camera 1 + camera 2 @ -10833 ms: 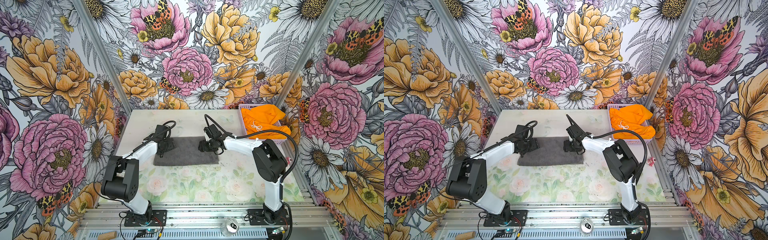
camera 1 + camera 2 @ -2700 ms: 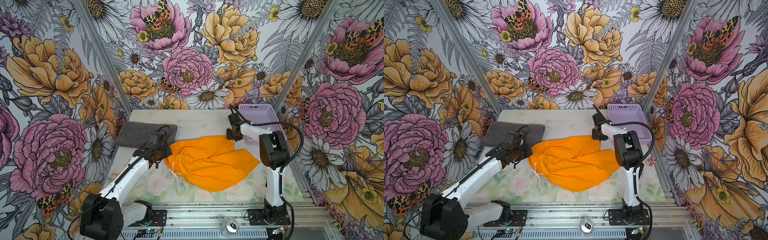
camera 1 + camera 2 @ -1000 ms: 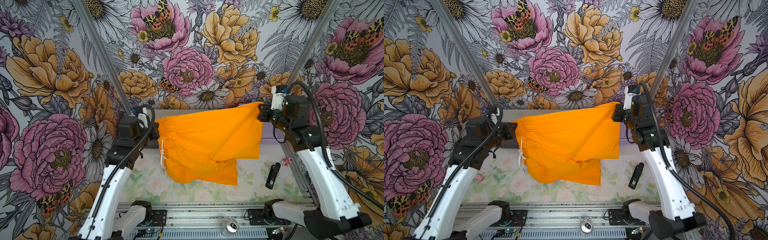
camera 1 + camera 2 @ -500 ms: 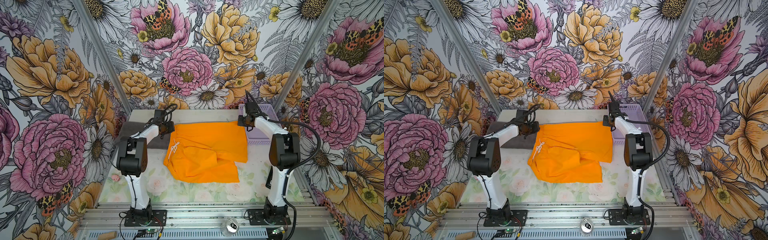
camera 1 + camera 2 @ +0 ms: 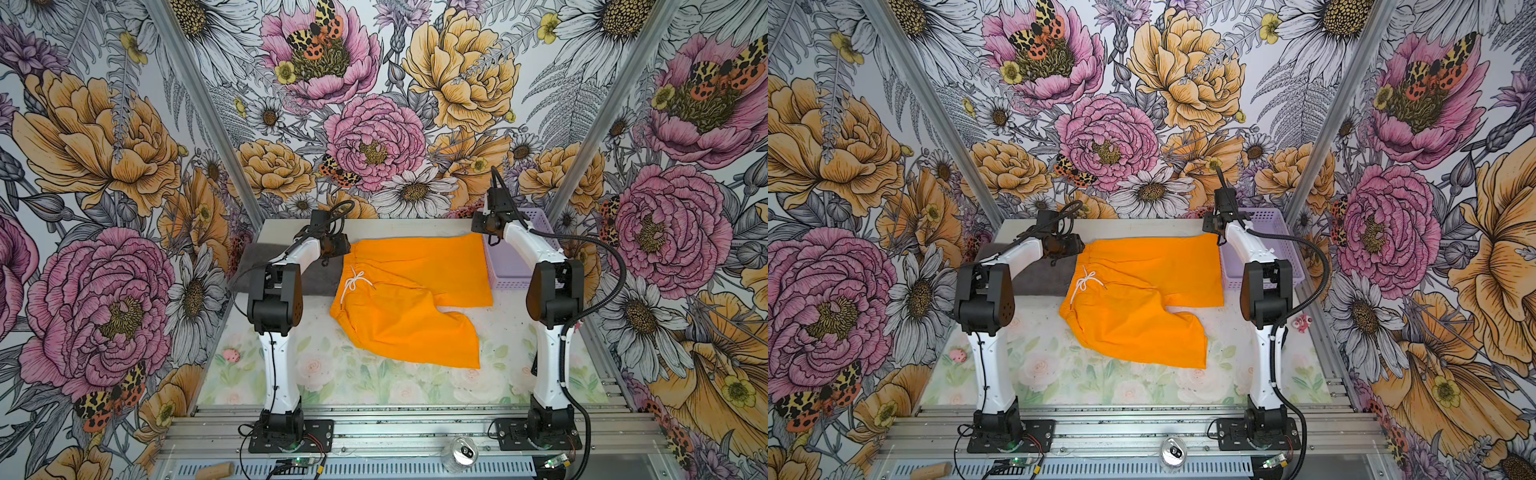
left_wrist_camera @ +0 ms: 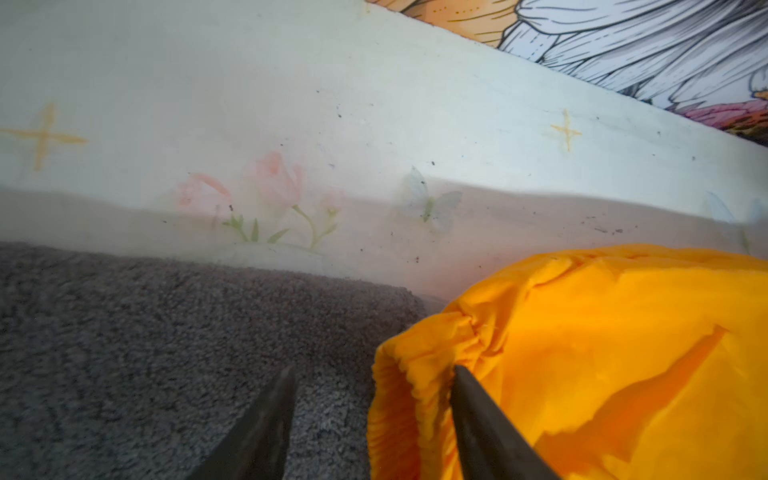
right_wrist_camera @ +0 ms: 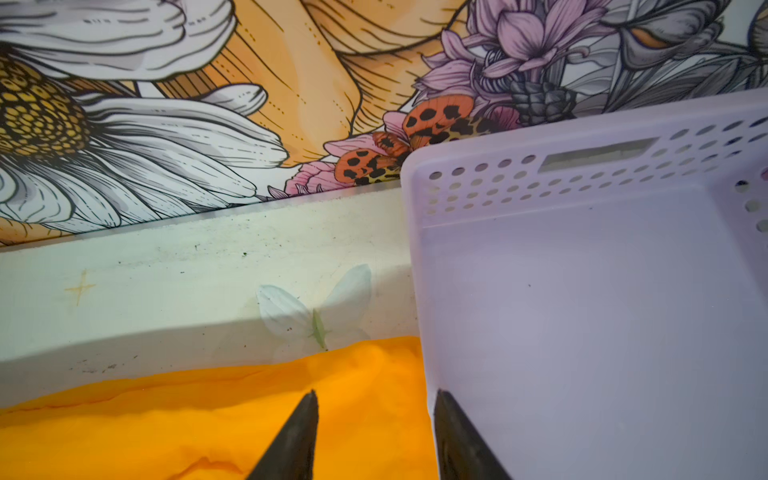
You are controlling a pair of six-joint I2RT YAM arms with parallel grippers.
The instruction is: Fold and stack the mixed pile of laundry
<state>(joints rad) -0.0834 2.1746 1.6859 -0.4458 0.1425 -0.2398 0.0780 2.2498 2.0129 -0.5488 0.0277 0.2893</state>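
Observation:
The orange shorts [image 5: 415, 291] [image 5: 1142, 286] lie spread flat mid-table in both top views, white drawstring [image 5: 353, 284] toward the left. Their left edge overlaps the dark grey towel [image 5: 322, 280] [image 5: 1038, 282], which lies folded at the back left. My left gripper [image 5: 332, 255] [image 6: 374, 370] stands open at the waistband's far corner. The gathered waistband [image 6: 415, 395] rests against one finger [image 6: 478, 415], with the towel [image 6: 166, 332] under the other. My right gripper [image 5: 488, 232] [image 7: 374, 395] is open over the shorts' far right corner [image 7: 208, 415], beside the basket.
An empty lavender perforated basket [image 5: 519, 257] [image 7: 582, 291] stands at the back right, touching the shorts' edge. The floral back wall is close behind both grippers. A can [image 5: 459, 455] sits on the front rail.
A second ago both grippers held the shorts stretched in the air. They laid them flat on the table, and both jaws have now opened and let go of the far corners.

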